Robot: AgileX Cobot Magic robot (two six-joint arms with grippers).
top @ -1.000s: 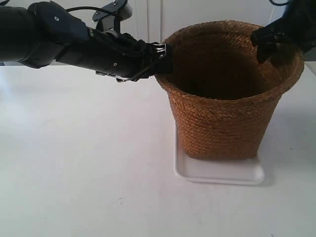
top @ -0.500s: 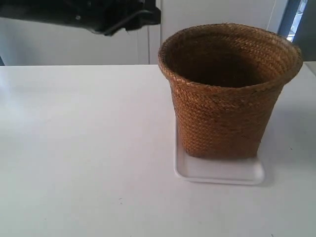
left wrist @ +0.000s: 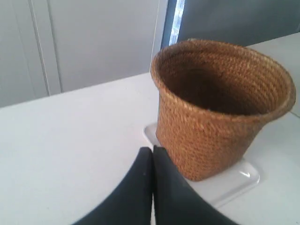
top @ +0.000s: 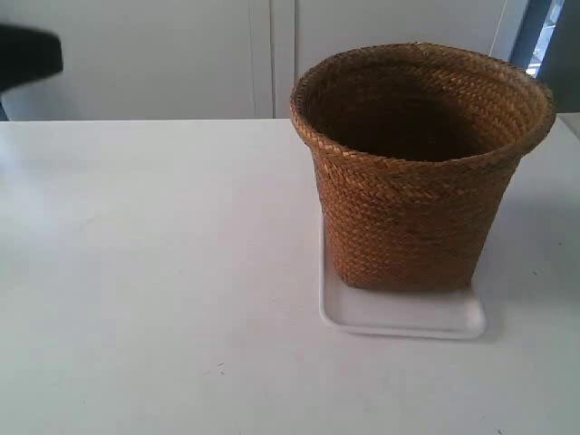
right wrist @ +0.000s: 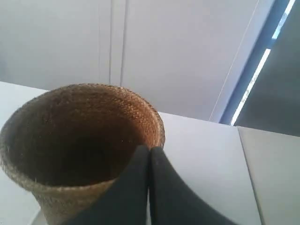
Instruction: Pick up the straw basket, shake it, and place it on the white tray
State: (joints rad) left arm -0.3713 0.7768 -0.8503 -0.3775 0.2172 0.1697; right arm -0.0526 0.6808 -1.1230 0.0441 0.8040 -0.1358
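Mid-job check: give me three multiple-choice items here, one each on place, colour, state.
1. Where is the basket? A) on the tray B) beside it C) in the air
2. Colour of the tray? A) blue B) white C) black
3. State of the left pincer? A) open around the rim B) shut on the rim C) shut, empty

1 A: its base sits on the tray.
2 B: glossy white shows beside the base.
3 C: tips pressed together, clear of the basket.
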